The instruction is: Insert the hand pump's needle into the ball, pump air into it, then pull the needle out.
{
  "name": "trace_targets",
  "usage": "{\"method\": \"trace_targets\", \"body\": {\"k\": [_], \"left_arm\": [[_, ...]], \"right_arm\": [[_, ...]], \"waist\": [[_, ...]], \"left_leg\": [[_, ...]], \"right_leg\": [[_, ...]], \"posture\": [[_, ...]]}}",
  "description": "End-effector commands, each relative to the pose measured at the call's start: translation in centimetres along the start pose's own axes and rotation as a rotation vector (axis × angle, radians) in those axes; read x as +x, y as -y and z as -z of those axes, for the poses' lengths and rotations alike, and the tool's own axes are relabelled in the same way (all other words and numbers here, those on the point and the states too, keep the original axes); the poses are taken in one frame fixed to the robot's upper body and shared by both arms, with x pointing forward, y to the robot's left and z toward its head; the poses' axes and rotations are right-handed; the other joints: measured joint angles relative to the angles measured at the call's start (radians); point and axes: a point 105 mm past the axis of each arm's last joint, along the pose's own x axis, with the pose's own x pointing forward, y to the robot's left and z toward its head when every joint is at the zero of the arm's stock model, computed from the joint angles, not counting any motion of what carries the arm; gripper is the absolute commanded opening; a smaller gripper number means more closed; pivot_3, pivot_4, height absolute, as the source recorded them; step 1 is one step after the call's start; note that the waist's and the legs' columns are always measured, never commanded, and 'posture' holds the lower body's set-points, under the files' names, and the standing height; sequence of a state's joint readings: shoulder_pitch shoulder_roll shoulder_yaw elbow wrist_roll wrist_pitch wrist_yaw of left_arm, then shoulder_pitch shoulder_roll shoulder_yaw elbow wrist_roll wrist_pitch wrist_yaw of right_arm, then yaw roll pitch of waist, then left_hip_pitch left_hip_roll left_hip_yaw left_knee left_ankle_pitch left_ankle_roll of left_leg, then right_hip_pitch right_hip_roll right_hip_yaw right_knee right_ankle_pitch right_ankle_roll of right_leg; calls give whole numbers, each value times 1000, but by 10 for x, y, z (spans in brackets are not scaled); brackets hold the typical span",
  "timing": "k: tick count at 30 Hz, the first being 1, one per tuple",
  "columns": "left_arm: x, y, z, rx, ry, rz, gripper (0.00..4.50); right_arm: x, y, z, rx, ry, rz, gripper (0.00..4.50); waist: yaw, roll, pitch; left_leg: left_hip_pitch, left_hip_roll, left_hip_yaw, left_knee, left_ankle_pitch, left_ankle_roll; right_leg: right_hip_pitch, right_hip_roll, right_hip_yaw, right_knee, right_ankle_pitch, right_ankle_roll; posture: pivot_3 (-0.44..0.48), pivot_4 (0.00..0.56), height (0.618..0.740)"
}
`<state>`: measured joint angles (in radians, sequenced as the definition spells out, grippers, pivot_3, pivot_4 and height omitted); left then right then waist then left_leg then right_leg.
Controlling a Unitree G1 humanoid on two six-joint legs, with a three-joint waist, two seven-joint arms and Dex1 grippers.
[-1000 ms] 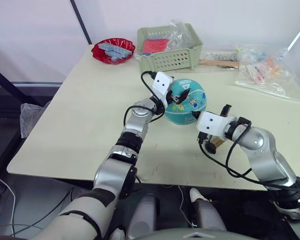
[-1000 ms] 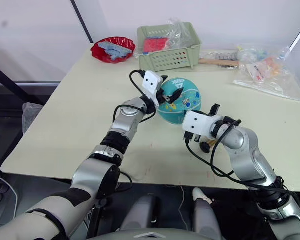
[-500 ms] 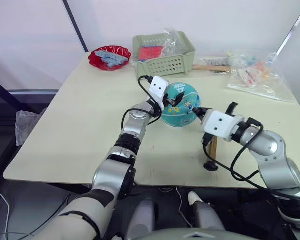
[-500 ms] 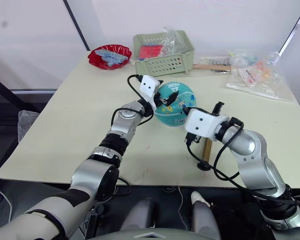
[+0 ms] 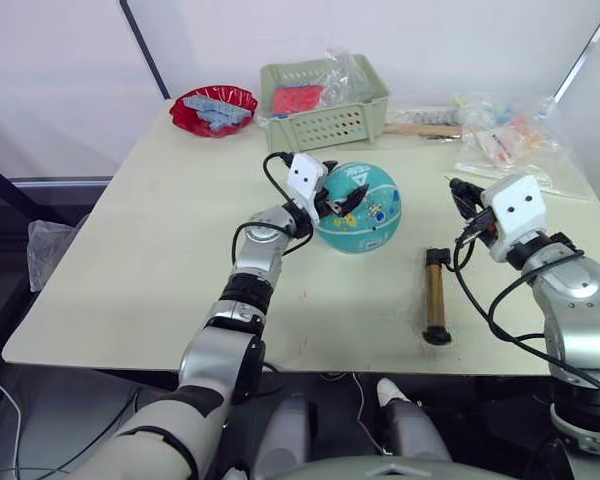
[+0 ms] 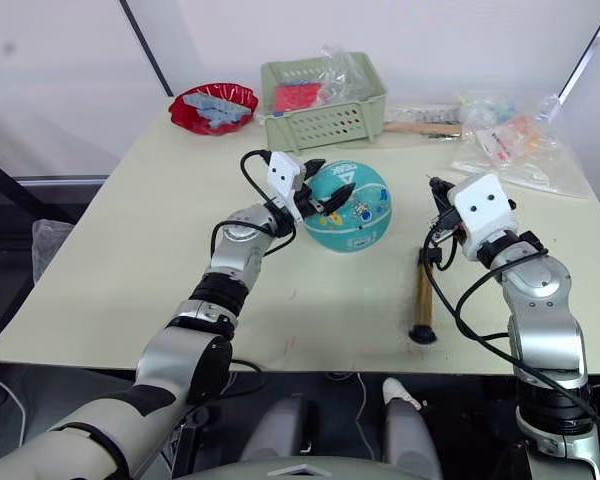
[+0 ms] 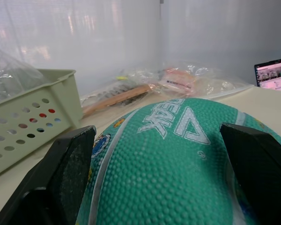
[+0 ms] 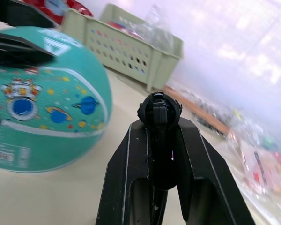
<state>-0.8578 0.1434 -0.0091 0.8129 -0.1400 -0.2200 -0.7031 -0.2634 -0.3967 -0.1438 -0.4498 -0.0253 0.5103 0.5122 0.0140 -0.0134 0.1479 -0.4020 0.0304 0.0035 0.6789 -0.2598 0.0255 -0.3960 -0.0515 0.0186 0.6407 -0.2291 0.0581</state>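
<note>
Ball (image 5: 359, 207) sits mid-worktop (image 5: 160, 250). Left hand (image 5: 337, 199) straddles the ball's left-upper side, one finger on each flank. Hand pump (image 5: 435, 293) lies flat on the worktop to the right of the ball and nearer the front edge, apart from it. Right hand (image 5: 461, 196) is raised right of the ball, behind the pump, pinching a black fitting (image 8: 159, 112). Basket (image 5: 325, 98) stands behind the ball; bowl (image 5: 213, 107) to the basket's left; plastic bags (image 5: 510, 140) at back right.

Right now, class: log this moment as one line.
left claw: astride ball | right claw: shut on needle fitting, raised | hand pump: lying on table
</note>
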Motion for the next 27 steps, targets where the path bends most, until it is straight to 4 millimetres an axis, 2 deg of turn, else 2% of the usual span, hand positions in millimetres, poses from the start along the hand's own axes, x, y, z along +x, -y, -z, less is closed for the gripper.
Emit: {"method": "trace_targets", "body": {"k": [1,3,7,13,18,20,24,27], "left_arm": [[0,-1,-17,12,51,37,4500],[-1,-4,-27,15,76,37,4500],[-6,-6,-50,26,144,72,4500],[-28,-4,-68,67,152,173,4500],[-59,-5,-72,85,95,245,4500],[-73,-3,-69,82,64,281,4500],[-87,0,-67,66,36,313,4500],[-108,6,-61,55,-9,357,4500]], "right_arm": [[1,18,-11,26,57,55,66],[2,23,-9,44,63,67,66],[5,31,-9,62,77,82,66],[10,44,-8,94,95,109,66],[16,53,-7,110,103,122,66],[19,60,-6,116,106,134,66],[23,65,-4,123,107,143,66],[29,73,-3,129,110,153,66]], "waist": [[0,0,4],[-1,1,6],[-1,1,6],[-9,3,10],[-27,4,12],[-30,5,13],[-27,5,14],[-28,5,14]], "left_leg": [[0,0,0,0,0,0],[-2,0,0,-1,0,0],[-15,0,1,0,1,0],[-14,0,2,-4,0,0],[-13,0,3,-7,1,0],[-13,0,3,-7,1,0],[-13,0,4,-7,1,0],[-13,1,5,-7,1,0]], "right_leg": [[0,0,0,0,0,0],[-2,0,0,0,1,2],[-16,0,1,1,3,4],[-16,0,2,0,2,4],[-18,0,3,1,2,4],[-18,0,4,1,2,4],[-18,0,4,1,2,4],[-18,0,5,1,2,4]], "posture": [[0,150,736],[0,150,736],[0,150,736],[0,150,736],[0,150,736],[0,150,736],[0,150,736],[0,150,736]]}}
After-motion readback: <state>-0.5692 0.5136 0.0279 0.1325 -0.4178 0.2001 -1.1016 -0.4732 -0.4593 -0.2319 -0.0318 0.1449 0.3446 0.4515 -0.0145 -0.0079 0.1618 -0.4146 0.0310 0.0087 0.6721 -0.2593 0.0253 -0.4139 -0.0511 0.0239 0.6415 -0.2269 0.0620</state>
